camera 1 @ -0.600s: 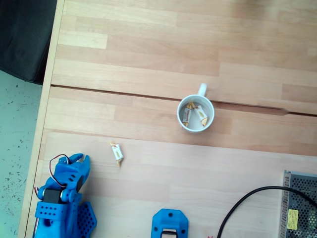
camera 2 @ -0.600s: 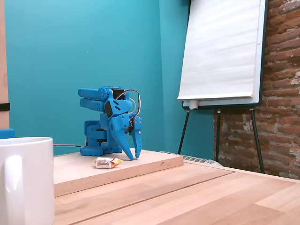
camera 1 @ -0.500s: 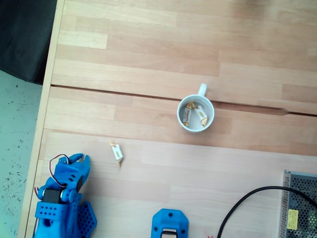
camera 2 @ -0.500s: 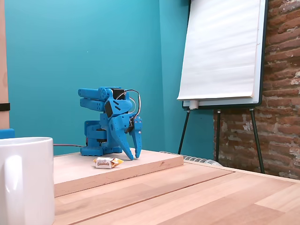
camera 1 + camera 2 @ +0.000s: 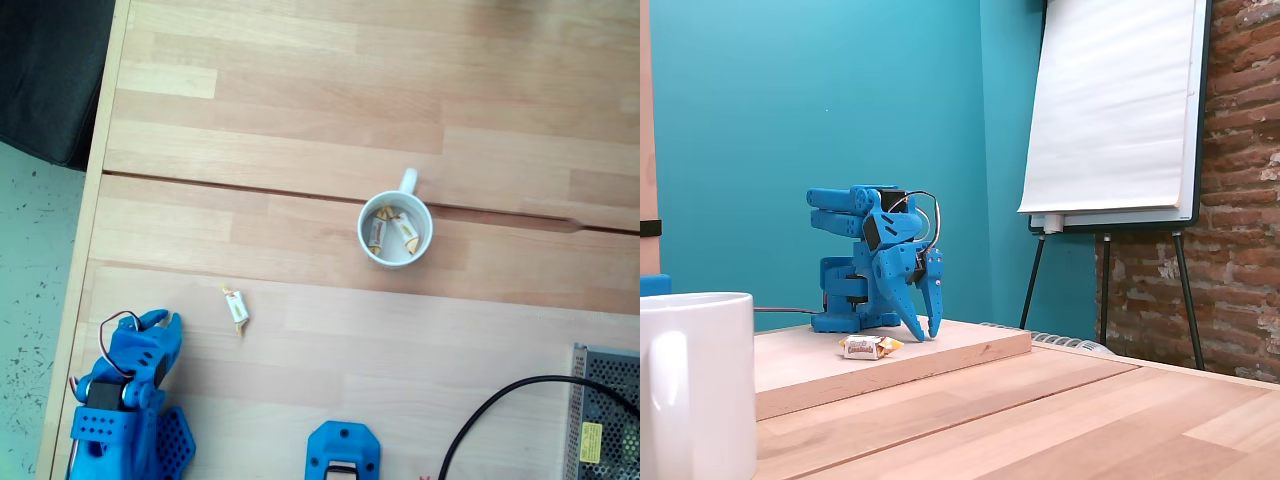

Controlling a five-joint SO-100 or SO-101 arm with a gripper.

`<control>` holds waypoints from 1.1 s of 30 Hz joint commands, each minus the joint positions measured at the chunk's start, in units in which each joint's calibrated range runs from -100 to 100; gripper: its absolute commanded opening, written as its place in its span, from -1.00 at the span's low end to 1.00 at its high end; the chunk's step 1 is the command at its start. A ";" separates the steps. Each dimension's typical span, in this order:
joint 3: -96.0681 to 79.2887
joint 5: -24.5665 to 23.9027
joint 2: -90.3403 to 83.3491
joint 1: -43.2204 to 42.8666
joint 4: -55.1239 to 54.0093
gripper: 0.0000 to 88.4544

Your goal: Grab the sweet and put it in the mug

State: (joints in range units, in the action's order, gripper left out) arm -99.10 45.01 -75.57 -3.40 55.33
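Low side fixed view, near to far: white mug at the left edge, closest to the camera. Behind it a raised wooden board on the bench. The sweet lies on that board, cream wrapper with yellow ends. Just past it the blue arm is folded low, claw pointing down with its tips at the board, a narrow gap between the fingers, slightly parted, gripping nothing. Sweet lies near the claw, not touching. Far back: teal wall, flipchart easel, brick wall.

Top-down fixed view: arm at bottom left, claw tips near the sweet, which is loose on the bench, well apart from the mug. Mug stands upright, handle toward the top of the picture, two wrapped candies inside. Black cable and metal mesh box at bottom right.
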 commanded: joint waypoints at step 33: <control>-0.90 0.24 0.95 -0.02 0.15 -0.88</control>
State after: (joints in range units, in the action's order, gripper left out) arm -99.10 45.01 -75.39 -3.40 55.33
